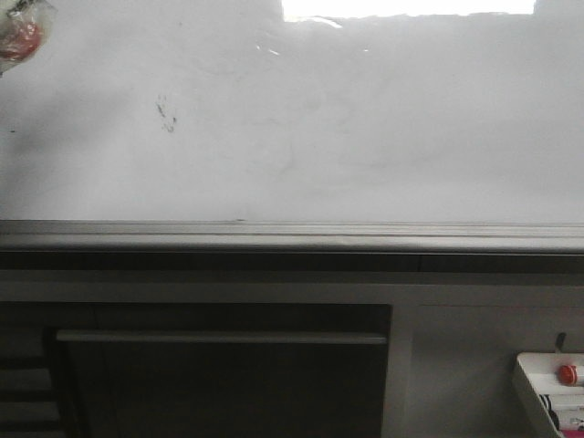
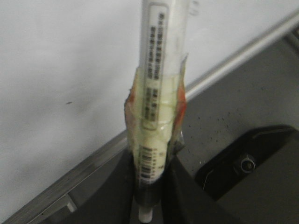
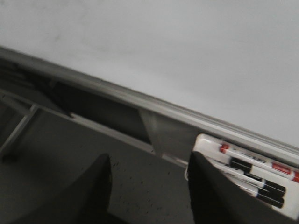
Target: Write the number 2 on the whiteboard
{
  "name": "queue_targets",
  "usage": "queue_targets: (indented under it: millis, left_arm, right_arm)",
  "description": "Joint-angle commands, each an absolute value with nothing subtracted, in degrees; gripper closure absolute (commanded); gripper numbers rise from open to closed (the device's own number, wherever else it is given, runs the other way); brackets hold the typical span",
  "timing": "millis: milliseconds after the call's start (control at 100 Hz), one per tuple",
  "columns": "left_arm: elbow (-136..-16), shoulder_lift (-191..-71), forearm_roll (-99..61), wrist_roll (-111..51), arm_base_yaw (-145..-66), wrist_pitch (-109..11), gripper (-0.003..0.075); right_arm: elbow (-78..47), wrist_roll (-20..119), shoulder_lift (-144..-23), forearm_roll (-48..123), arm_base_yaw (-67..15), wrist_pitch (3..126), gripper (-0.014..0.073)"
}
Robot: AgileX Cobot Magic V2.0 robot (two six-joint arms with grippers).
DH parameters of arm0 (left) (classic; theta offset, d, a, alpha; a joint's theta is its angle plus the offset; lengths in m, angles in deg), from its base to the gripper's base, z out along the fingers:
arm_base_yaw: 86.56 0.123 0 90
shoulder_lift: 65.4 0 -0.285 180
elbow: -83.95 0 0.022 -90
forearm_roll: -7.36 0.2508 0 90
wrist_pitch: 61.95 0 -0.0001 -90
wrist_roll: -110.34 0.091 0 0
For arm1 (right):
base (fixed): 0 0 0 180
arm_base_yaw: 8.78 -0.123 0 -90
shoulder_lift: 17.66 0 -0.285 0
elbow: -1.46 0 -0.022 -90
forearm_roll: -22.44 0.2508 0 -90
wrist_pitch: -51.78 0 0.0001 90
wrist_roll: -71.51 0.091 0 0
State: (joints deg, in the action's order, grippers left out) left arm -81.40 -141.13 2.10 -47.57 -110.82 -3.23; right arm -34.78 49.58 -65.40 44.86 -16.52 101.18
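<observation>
The whiteboard (image 1: 365, 128) fills the upper half of the front view above its grey bottom rail (image 1: 292, 235). It shows faint erased smears and a small dark smudge (image 1: 166, 114). No number 2 shows on it. In the left wrist view my left gripper (image 2: 148, 186) is shut on a white marker (image 2: 156, 93) wrapped in clear tape, which reaches up along the whiteboard (image 2: 56, 70). Its tip shows at the bottom, between the fingers. In the right wrist view my right gripper (image 3: 149, 182) is open and empty, below the whiteboard (image 3: 163, 46).
A small white tray of markers (image 1: 538, 388) sits at the lower right and also shows in the right wrist view (image 3: 203, 142), beside the right finger. A blurry red and clear thing (image 1: 18, 36) shows at the top left corner. A dark cabinet (image 1: 219, 365) stands below the rail.
</observation>
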Motion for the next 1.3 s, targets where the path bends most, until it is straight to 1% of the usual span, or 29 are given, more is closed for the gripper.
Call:
queue_targets:
  millis: [0, 270, 510, 620, 850, 1090, 1290]
  left_arm:
    - [-84.8, -139.7, 1.6, -44.3, -115.5, -0.7, 0.0739]
    - [-85.0, -141.1, 1.8, -41.4, -129.4, 0.0, 0.0739]
    - [-85.1, -144.1, 2.2, -40.0, -136.2, -1.8, 0.0739]
    - [-85.1, -144.6, 2.3, -39.9, -137.2, -3.0, 0.0739]
    - [-85.1, -144.7, 3.4, -36.1, -137.7, -4.7, 0.0739]
    - [-85.3, -144.7, 3.5, -33.5, -137.7, -7.0, 0.0739]
    - [-85.5, -144.7, 6.8, -33.4, -137.7, -6.9, 0.0739]
  right_arm:
    - [-31.1, 43.2, -70.3, 50.7, -18.5, 101.5, 0.0261]
    - [-23.2, 25.7, -83.5, 60.9, -24.7, 108.2, 0.0261]
    - [-15.9, 12.1, -91.2, 62.0, -33.0, 110.5, 0.0261]
    - [-14.0, 6.5, -93.3, 62.0, -36.8, 109.5, 0.0261]
    - [-11.7, 3.5, -96.2, 62.0, -42.4, 103.6, 0.0261]
    - [-9.8, 3.1, -99.5, 62.0, -46.0, 101.3, 0.0261]
    - [-9.8, 3.1, -99.8, 62.0, -46.6, 99.6, 0.0263]
